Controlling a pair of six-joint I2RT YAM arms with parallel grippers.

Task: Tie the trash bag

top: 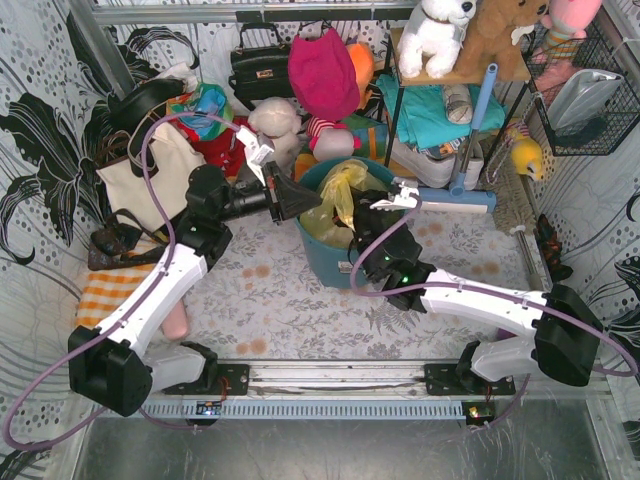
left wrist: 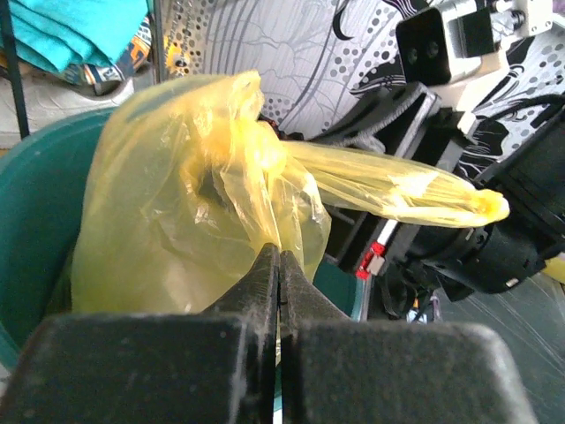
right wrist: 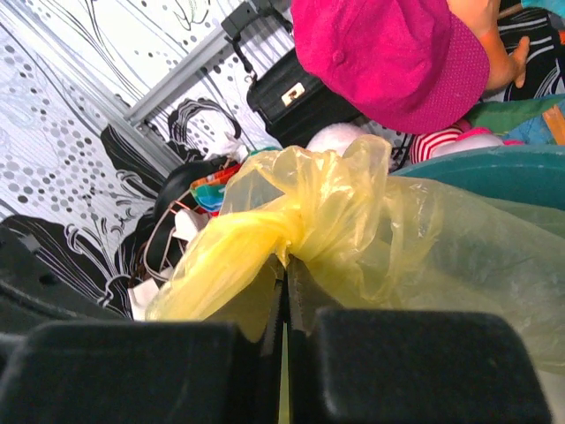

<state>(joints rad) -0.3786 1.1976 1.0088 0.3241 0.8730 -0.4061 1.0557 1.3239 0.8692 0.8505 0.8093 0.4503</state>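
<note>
Yellow trash bag (top: 341, 192), teal bin (top: 325, 263)

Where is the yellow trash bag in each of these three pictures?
Top external: trash bag just above centre.
Left wrist: trash bag fills the centre-left.
Right wrist: trash bag spans centre to right.
Shared landmark: the teal bin holding it.

The teal bin (top: 325, 265) sits mid-table. The far wall is packed: magenta cap (top: 322, 70), black handbag (top: 260, 62) just left of it, cream tote bag (top: 150, 175) farther left, white plush toy (top: 437, 30) far right, blue-handled mop (top: 478, 120) leaning below it. Orange checked cloth (top: 105, 290) lies near left.
</note>
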